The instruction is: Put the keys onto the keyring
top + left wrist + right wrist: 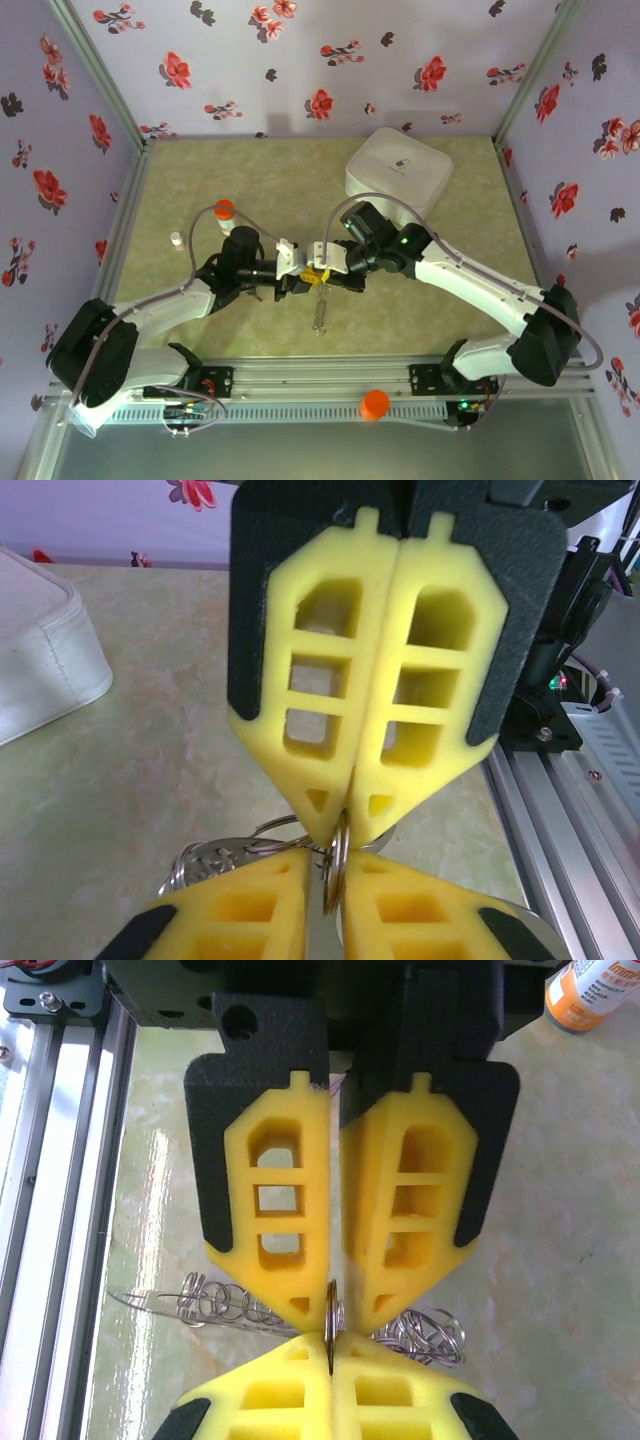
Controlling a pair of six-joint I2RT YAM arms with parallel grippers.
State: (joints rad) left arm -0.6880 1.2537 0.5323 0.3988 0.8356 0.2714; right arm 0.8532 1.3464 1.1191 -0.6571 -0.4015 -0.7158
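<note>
My two grippers meet tip to tip above the middle of the table. Between them stands the keyring [337, 875], a thin silver ring seen edge-on [330, 1315]. My left gripper [325, 855] is pinched on it from one side, with a narrow slit left between its fingers. From the other side my right gripper [331, 1340] is shut tight on the same ring. A string of small silver rings [225, 1305] trails from it and hangs down [320, 312]. A flat silver-grey piece with a rounded end, seemingly one of the keys [212, 862], lies among those rings.
A white rounded box [398, 172] stands at the back right. An orange-capped vial [225, 212] and a small white object [176, 240] stand at the left. An orange cap [375, 404] sits on the aluminium rail [320, 385] at the near edge.
</note>
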